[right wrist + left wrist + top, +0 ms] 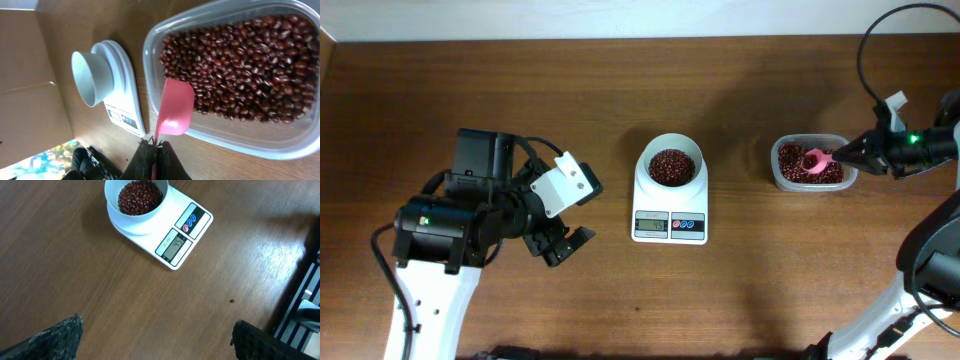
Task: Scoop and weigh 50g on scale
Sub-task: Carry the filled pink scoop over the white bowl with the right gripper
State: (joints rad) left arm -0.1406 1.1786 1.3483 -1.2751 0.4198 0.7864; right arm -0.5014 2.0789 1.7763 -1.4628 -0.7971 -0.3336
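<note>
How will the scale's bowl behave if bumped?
The bowl looks merely set on the scale, so it would probably slide. Its base is narrower than its rim, so it might tip; the round beans would likely roll.

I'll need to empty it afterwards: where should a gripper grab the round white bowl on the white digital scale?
Probably the rim of the round white bowl, pinched from above on the side facing the open left gripper, one finger inside, one outside: the red-brown beans sit below the rim, leaving bare wall.
</note>
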